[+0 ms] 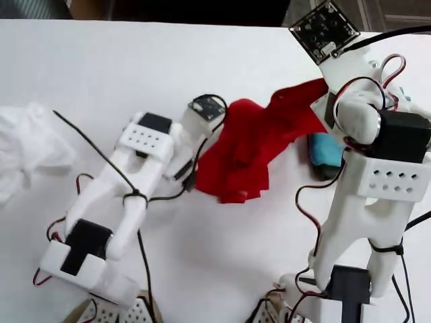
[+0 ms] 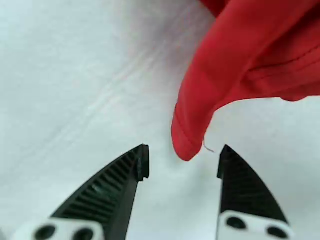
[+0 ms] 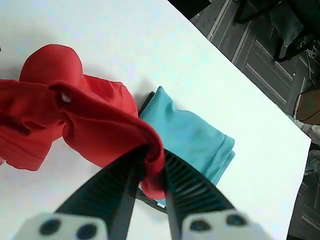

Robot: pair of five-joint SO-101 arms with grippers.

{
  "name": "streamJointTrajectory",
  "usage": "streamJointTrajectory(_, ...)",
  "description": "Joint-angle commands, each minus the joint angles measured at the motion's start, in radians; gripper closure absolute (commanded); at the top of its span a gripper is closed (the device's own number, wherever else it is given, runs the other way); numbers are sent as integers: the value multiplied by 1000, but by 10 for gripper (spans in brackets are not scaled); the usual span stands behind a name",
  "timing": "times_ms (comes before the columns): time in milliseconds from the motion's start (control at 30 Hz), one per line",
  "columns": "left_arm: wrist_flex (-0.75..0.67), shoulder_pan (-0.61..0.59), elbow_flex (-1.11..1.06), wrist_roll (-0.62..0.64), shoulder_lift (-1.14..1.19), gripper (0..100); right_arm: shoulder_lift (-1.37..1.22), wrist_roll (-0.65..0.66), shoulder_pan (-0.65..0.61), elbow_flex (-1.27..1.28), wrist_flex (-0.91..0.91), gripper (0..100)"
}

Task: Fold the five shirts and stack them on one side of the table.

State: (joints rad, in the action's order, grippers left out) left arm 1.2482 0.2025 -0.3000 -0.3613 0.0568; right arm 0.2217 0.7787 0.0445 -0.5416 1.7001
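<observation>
1. One red shirt (image 1: 252,145) is the piece being worked. It hangs bunched over the middle of the table (image 1: 222,269) between the two arms, partly lifted and not yet laid flat.
2. The right pincer (image 3: 155,156) is clamped on a fold of the red cloth, with its jaws pressed together on the fabric. Seen from above, this held end is the raised one on the far right. The folded teal shirt (image 3: 197,135) lies on the table just below and beside it.
3. The left pincer (image 2: 183,159) has its jaws apart and holds nothing. A rounded low corner of the red shirt hangs just ahead of the gap, about centred between the two tips. It is close to them, but I would say not touching.
4. The shirt's long axis slants across the table, from the held end on the right arm's far side down to the loose end nearer the left arm. That loose corner points towards the left pincer.
5. My guess is that the left arm, being nearer, need only ease straight ahead and close. The two arms could then stretch the shirt along that slant.
6. A heap of white cloth (image 1: 27,138) lies well apart, at the table's left edge.
</observation>
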Motion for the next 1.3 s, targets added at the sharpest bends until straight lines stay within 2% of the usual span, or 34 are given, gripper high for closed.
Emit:
streamJointTrajectory(0, -37, -2, 39, -2, -3, 744, 33, 3, 4, -3, -1, 978)
streamJointTrajectory(167, -49, -2, 25, -2, -2, 744, 33, 5, 7, -3, -1, 978)
streamJointTrajectory(400, -201, 0, -79, -2, -2, 747, 33, 0, 2, -3, -1, 978)
streamJointTrajectory(667, -206, 9, -82, -3, -2, 931, 33, -2, 2, -3, -1, 978)
streamJointTrajectory(900, -201, 63, -87, -2, -2, 916, 35, -2, 7, -3, -1, 978)
streamJointTrajectory(1267, -206, 61, -87, -2, 23, 916, 42, 5, 10, -3, -1, 978)
